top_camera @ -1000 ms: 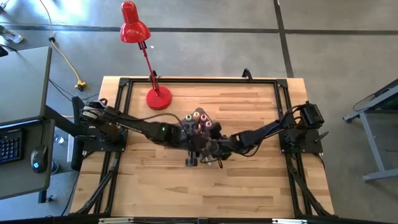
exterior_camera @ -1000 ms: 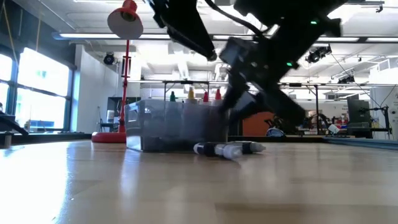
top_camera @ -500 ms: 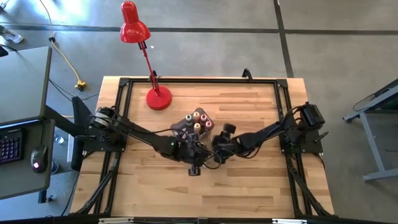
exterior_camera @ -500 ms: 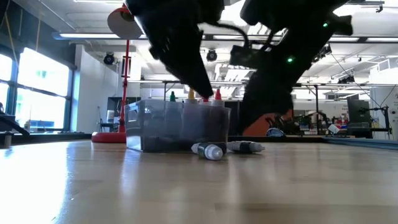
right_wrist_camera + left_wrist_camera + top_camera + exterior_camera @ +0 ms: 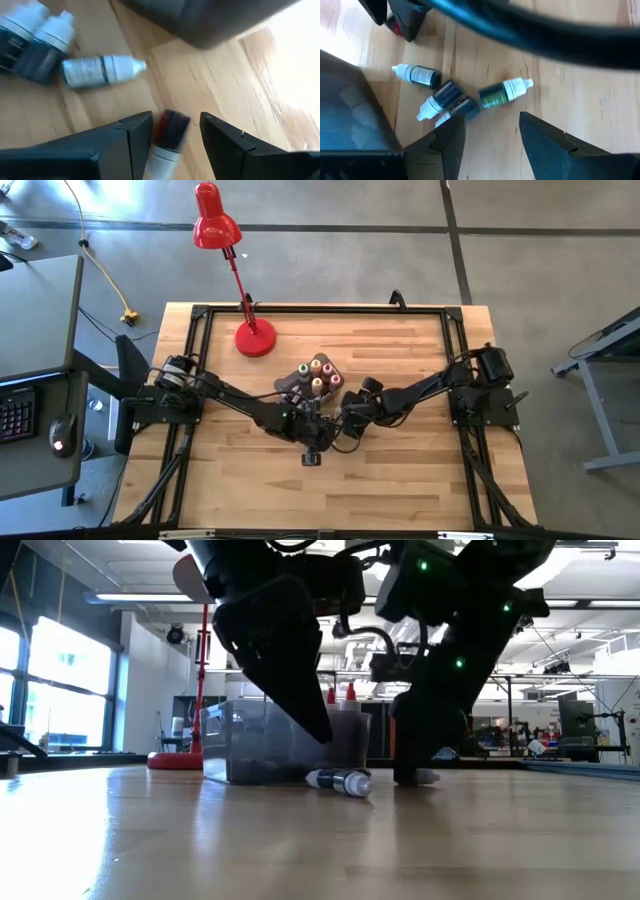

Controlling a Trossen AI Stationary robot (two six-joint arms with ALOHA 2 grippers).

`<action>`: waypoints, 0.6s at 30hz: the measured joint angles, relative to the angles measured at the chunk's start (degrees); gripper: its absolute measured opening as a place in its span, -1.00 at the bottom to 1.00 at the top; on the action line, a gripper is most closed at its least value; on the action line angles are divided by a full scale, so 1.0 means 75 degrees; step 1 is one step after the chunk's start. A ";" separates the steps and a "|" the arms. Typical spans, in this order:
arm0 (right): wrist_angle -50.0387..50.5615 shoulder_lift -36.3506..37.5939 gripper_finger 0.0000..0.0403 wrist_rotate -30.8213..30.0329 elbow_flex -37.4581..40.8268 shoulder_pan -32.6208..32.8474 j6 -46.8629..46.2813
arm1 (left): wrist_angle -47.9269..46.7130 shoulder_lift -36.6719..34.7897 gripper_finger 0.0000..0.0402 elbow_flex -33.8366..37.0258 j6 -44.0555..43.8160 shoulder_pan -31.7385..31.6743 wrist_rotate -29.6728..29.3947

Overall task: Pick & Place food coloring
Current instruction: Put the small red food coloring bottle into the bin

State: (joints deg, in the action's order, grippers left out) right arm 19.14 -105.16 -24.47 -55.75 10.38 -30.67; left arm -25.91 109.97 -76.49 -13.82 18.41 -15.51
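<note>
**Desk:** Where is the food coloring, and how much has been put away?

**Caption:** Several pointed-cap bottles (image 5: 318, 370) stand upright in the grey translucent bin (image 5: 235, 745) near the table's middle (red, yellow and green caps show from above). At least five small white-capped bottles lie loose on the wooden table (image 5: 400, 470) just beside it: a dark cluster (image 5: 445, 100), a green one (image 5: 502, 91), another dark one (image 5: 417, 75) and a pale-labelled one (image 5: 102, 70). A red-and-dark bottle (image 5: 167, 135) lies at the right arm's fingers. By my reading the job is partly done, with the tiny bottles left.

**Desk:** And the arms?

**Caption:** Both are low over the loose bottles. The left gripper (image 5: 492, 132) hangs spread, nothing between its fingers, the green bottle and the cluster just ahead. The right gripper (image 5: 172, 132) is also spread, straddling the red-and-dark bottle; whether the fingers touch it I cannot tell.

**Desk:** What stands in the way?

**Caption:** Mostly each other. The two arms meet over the same small patch (from above their wrists nearly overlap), and part of the other arm (image 5: 530, 30) crosses the left wrist view close over the bottles. The clustered bottles touch, so lifting one may well roll its neighbours. The bin wall stands just beside them. The red desk lamp (image 5: 222, 240) stands at the far left corner, well apart.
</note>
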 joint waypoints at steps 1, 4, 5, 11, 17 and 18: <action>0.0014 -0.0052 -0.20 0.0007 -0.0016 -0.0001 -0.0023 | -0.0011 0.0004 -0.11 0.0002 0.0003 0.0000 -0.0015; 0.0102 -0.0161 -0.21 0.0094 -0.0035 -0.0001 -0.0049 | 0.0008 0.0004 -0.11 0.0000 0.0003 -0.0001 -0.0033; 0.0185 -0.0166 -0.22 0.0078 -0.0041 0.0002 -0.0044 | 0.0008 0.0004 -0.11 0.0000 0.0003 0.0000 -0.0032; 0.0510 -0.0158 -0.46 0.0253 -0.0044 -0.0031 -0.0011 | -0.0044 0.0004 -0.11 0.0000 0.0000 0.0000 -0.0057; 0.0421 -0.0095 -0.72 0.0557 -0.0027 -0.0041 0.0548 | -0.0041 0.0004 -0.11 0.0000 0.0001 0.0000 -0.0067; 0.0387 -0.0061 -0.73 0.0640 -0.0023 -0.0048 0.0559 | -0.0047 0.0004 -0.11 0.0000 0.0000 0.0000 -0.0067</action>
State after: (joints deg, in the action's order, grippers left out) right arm 22.04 -105.62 -19.67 -55.92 10.02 -26.48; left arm -26.26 110.00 -76.49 -13.82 18.41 -16.01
